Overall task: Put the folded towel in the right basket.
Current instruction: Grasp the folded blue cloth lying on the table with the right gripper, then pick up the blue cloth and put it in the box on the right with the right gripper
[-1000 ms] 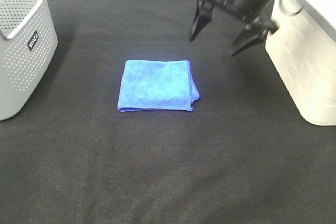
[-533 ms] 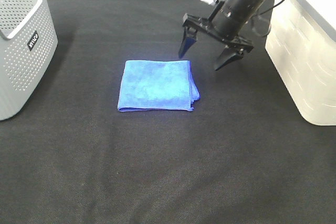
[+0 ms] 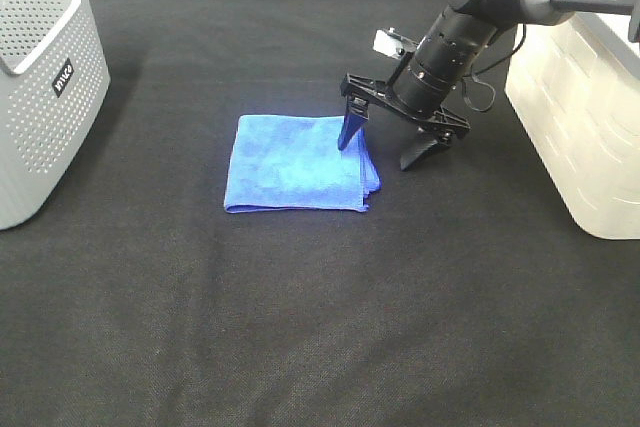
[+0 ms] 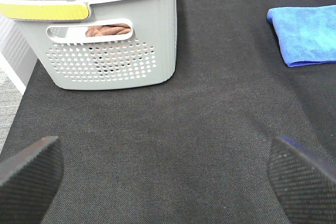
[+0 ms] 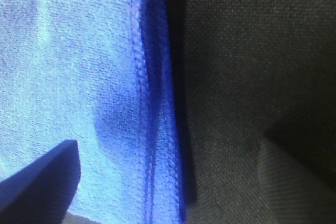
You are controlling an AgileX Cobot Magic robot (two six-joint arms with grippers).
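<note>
- Your right hand (image 3: 375, 153) is spread wide and holds nothing. It straddles the folded right edge of the towel (image 3: 290, 162), with one finger over the cloth and the other over bare surface (image 3: 320, 307).
- Press both tips down to the surface before closing, so you catch every layer at the fold.
- Lift clear before swinging to the right basket (image 3: 585, 147); the towel lies flat, apart from it.
- The arm slants down from the far right, fingers pointing downward.
- Your left hand (image 4: 165, 182) is open and empty, near the grey basket (image 4: 105, 61).
</note>
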